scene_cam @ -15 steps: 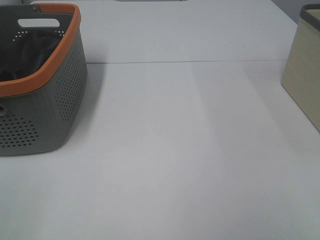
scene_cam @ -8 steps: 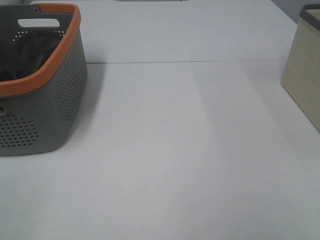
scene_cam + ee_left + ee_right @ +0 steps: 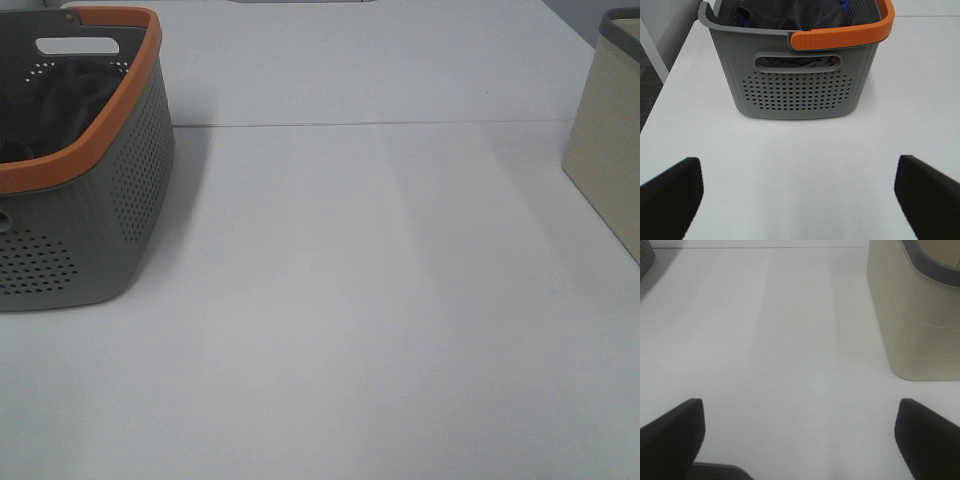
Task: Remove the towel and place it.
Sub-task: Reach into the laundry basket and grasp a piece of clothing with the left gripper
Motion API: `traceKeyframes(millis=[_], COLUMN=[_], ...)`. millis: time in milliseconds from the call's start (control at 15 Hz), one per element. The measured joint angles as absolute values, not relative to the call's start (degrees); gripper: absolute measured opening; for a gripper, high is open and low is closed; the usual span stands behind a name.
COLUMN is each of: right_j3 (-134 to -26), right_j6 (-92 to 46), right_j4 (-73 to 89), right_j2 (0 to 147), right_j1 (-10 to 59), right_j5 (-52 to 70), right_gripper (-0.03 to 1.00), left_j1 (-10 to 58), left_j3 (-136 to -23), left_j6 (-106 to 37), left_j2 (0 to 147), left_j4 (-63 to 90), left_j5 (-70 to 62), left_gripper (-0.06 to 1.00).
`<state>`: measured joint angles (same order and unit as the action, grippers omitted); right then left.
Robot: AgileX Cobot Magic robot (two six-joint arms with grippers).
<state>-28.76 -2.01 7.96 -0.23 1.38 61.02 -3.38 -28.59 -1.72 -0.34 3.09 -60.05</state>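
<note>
**Exterior high view.** The surface (image 3: 380,300) is white, with a thin seam running across its upper part. A grey perforated basket (image 3: 140,190) with an orange rim stands upright at the upper left of the frame, cut off by the left edge. The towel (image 3: 72,92) lies inside it as a dark bunched mass below the rim, close to the far wall with the handle slot. A beige bin (image 3: 603,150) with a dark rim stands at the right edge of the frame, well apart from the basket, with bare surface between the two.

**Left wrist view.** My left claw (image 3: 797,167) is spread wide, its two dark fingers (image 3: 670,197) far apart with only the surface between them. It has hold of nothing and stands apart from the basket, which is ahead of it, end-on. The towel is heaped inside the basket, and its dark folds also show through the near handle slot. A bright blue cloth (image 3: 742,19) shows at the towel's edge, inside the basket.

**Right wrist view.** My right claw (image 3: 799,407) is equally wide open and empty, over bare surface. The bin is near it, not touching.
</note>
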Motion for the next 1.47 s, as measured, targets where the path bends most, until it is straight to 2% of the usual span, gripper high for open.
traceKeyframes(millis=[1467], right_j3=[-28.8], right_j6=[-2.0], right_j4=[8.0], right_j2=[-0.2], right_j1=[1.4], right_j5=[61.0], right_gripper=[0.93], left_j1=[-3.4], left_j3=[-28.6], left_j6=[-1.7], left_j2=[-0.3], left_j4=[3.3], left_j5=[-60.0], left_gripper=[0.98])
